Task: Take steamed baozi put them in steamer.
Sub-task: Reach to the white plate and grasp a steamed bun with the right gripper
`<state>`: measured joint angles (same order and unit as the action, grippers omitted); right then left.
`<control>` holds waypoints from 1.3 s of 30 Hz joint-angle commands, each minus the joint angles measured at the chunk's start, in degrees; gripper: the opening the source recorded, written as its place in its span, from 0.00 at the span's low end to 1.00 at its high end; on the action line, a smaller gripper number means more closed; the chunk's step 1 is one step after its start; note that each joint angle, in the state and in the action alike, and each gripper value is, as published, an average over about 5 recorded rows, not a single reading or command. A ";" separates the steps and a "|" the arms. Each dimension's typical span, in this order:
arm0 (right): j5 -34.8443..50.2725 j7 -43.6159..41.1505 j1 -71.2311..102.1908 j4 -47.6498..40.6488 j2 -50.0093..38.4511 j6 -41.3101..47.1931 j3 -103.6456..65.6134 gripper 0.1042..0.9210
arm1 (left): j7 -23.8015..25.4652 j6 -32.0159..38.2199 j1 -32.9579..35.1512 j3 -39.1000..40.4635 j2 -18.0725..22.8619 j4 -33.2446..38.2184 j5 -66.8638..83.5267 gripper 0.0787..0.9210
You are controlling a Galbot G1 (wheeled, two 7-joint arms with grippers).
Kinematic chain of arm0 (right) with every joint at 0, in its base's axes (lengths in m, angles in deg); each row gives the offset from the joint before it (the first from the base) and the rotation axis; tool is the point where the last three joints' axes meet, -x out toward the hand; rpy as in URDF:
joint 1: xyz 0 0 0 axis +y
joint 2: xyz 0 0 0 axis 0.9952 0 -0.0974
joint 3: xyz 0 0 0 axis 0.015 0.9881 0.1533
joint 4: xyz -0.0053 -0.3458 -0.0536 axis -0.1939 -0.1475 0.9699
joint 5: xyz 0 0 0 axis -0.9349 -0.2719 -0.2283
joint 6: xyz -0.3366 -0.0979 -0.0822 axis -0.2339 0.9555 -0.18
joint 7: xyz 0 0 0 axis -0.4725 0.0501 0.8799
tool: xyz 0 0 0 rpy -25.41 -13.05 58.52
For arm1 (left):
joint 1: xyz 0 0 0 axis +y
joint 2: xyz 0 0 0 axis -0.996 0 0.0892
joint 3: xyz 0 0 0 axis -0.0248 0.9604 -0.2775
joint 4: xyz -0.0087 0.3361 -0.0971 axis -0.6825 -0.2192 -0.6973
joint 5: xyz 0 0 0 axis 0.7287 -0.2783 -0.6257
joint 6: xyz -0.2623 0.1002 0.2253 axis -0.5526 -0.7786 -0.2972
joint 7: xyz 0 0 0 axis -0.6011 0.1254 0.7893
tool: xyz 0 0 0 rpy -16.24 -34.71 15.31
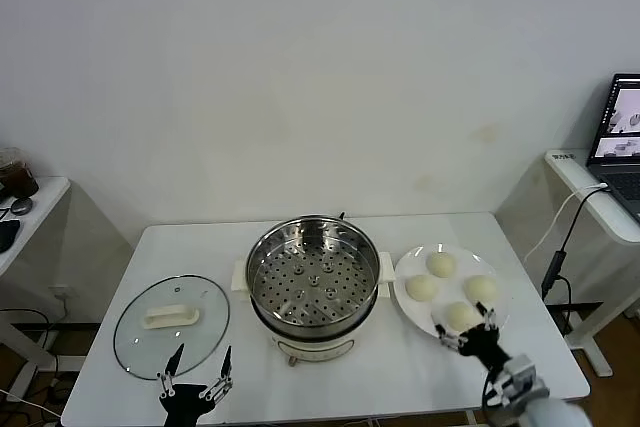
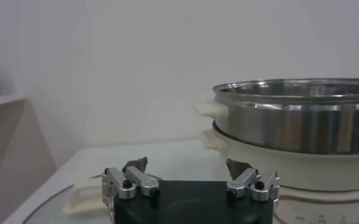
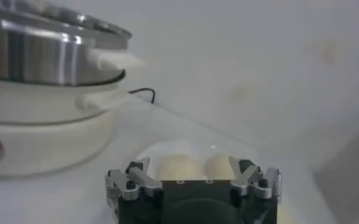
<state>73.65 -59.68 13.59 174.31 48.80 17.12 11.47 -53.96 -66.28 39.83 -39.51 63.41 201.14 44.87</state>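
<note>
The right gripper (image 1: 465, 332), fingers apart, partly hides the nearest of four buns (image 1: 461, 316) on the plate (image 1: 408, 269) beside the steamer (image 1: 313, 277). The left gripper (image 1: 200, 359) waits spread at the surface's (image 1: 400, 372) near edge.

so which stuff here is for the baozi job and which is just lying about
For the job: four steamed baozi on the white plate; steamer; right pincer, open at the nearest bun.
Lying about: glass lid; laptop; left pincer, idle.

Glass lid (image 1: 171, 325), white plate (image 1: 405, 282) — laptop (image 1: 622, 133)
</note>
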 commanded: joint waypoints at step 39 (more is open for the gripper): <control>-29.53 -45.94 -75.75 -55.70 -2.53 -8.07 62.47 0.88 | 1.26 1.02 -1.51 -5.36 0.47 -0.48 -2.82 0.88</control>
<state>45.76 -103.43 -57.21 125.66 42.75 10.02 67.99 -52.72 -65.31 38.32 -44.77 63.93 200.61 42.11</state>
